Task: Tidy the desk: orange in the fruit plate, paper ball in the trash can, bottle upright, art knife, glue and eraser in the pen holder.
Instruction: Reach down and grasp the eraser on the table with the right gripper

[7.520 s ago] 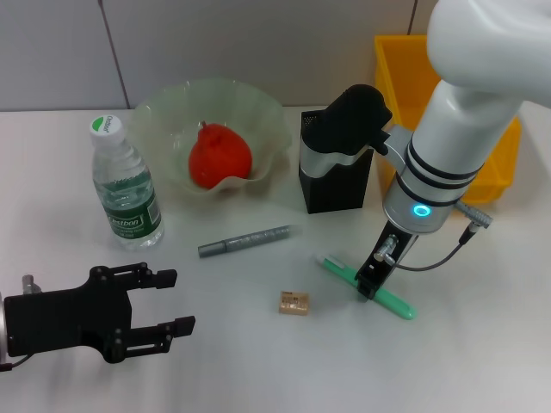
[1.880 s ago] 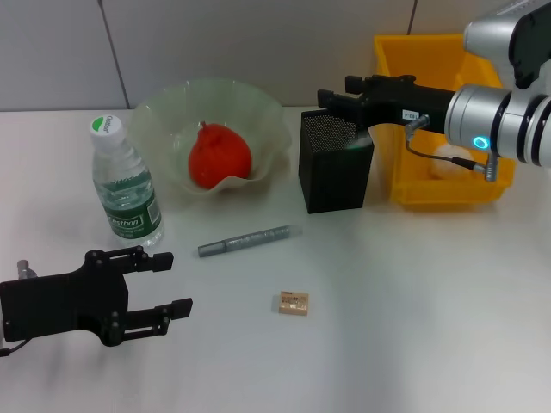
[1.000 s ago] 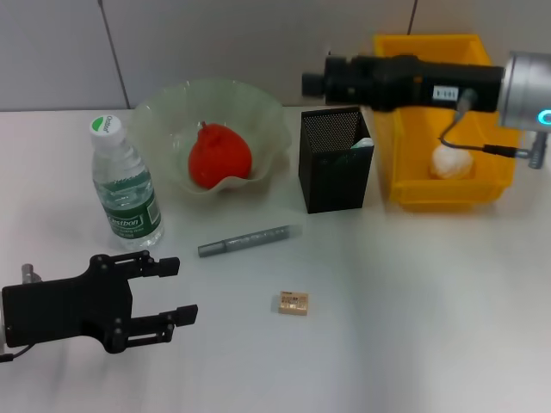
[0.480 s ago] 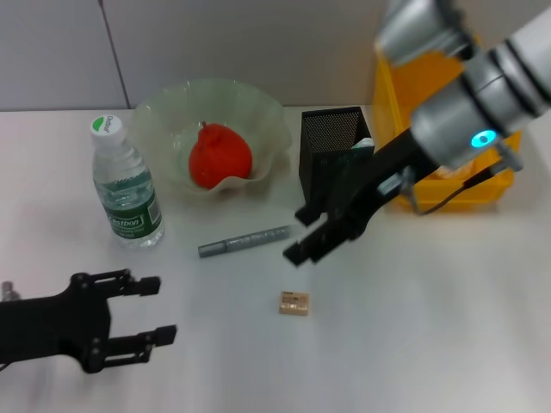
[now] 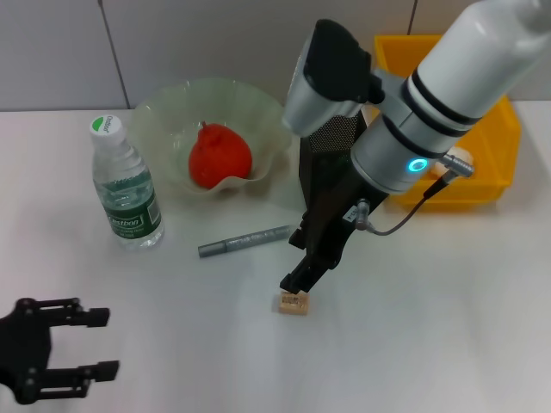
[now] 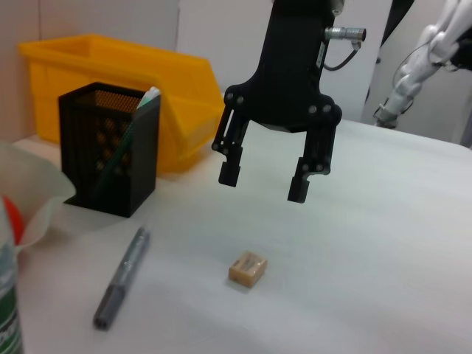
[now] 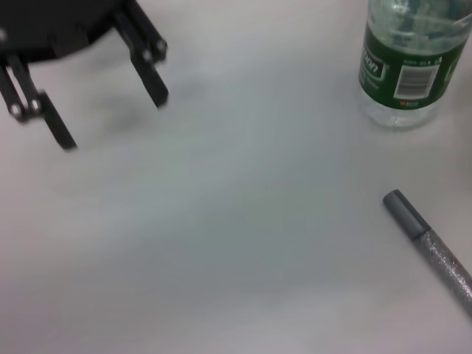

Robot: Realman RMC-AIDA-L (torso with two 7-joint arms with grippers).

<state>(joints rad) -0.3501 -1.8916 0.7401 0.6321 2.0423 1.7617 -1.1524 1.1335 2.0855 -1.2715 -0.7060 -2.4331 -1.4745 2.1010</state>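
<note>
The tan eraser [image 5: 294,303] lies on the white desk, and my right gripper [image 5: 298,282] hangs open just above it. The left wrist view shows this gripper [image 6: 263,182] with its fingers spread over the eraser [image 6: 247,268]. The grey art knife [image 5: 244,241] lies between the bottle and the pen holder. The black mesh pen holder [image 6: 110,158] has the green glue [image 6: 146,103] standing in it. The orange [image 5: 219,156] sits in the pale-green fruit plate [image 5: 258,107]. The bottle [image 5: 125,185] stands upright. My left gripper [image 5: 96,344] is open at the near left. The paper ball is hidden.
The yellow trash can [image 5: 499,163] stands at the back right, partly behind my right arm. In the right wrist view the bottle [image 7: 409,63], the art knife [image 7: 435,251] and my left gripper [image 7: 96,103] show on bare desk.
My right arm has swung from over the trash can and pen holder down to just above the eraser. My left gripper has drawn back toward the near left corner.
</note>
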